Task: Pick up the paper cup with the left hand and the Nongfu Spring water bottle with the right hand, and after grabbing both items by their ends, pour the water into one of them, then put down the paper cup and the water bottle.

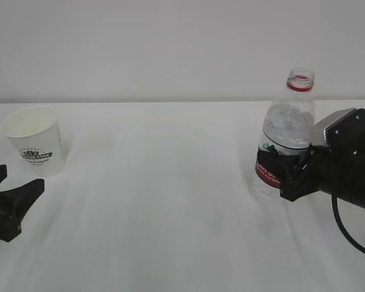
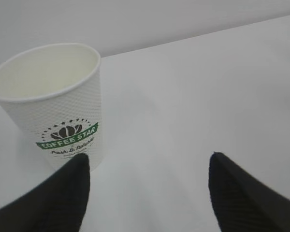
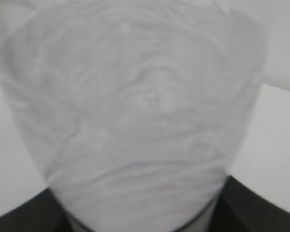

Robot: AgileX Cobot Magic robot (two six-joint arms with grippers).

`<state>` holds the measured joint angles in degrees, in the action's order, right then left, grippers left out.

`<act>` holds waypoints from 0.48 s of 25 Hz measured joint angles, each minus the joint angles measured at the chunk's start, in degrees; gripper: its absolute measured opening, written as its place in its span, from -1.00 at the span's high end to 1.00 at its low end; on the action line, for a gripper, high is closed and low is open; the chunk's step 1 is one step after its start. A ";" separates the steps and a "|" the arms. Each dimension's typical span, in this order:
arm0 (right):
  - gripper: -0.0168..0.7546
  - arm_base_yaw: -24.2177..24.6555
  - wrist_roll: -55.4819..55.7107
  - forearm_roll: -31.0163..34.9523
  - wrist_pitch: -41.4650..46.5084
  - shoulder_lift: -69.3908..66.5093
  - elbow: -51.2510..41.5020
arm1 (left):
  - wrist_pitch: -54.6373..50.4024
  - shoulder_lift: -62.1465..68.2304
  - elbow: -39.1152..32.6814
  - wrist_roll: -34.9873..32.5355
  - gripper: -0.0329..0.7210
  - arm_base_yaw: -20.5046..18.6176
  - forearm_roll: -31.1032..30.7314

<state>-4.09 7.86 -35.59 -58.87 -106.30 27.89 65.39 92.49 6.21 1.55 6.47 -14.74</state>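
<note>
On the table (image 1: pixel 170 201) our right gripper (image 1: pixel 290 173) clamps the uncapped Nongfu Spring water bottle (image 1: pixel 286 131) at its label for pouring, while our left gripper (image 1: pixel 3 193), jaws spread, faces the paper cup (image 1: pixel 35 141), not touching.

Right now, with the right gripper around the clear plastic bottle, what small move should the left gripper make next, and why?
Probably ease the open left gripper forward and toward the white paper cup. The cup stands upright on the table, just beyond the fingertips and off to one side rather than between them, so closing now would likely miss it. The right gripper already sits around the clear ribbed plastic bottle.
</note>
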 joint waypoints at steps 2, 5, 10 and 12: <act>-0.14 0.00 0.00 0.72 1.13 0.70 -0.10 | 0.00 0.00 0.00 0.00 -0.59 0.00 0.00; -0.14 0.00 0.00 2.29 2.34 1.47 -0.21 | 0.00 0.00 0.00 0.00 -0.59 0.00 0.00; -0.14 0.00 0.00 6.50 4.08 4.09 -0.21 | 0.00 0.00 0.00 0.00 -0.59 0.00 -0.37; -0.14 0.00 0.00 8.17 4.44 5.05 -0.21 | 0.00 0.00 0.00 0.00 -0.59 0.00 -0.34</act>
<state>-4.09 7.86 -27.43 -54.44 -101.24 27.67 65.39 92.49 6.21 1.55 6.47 -15.09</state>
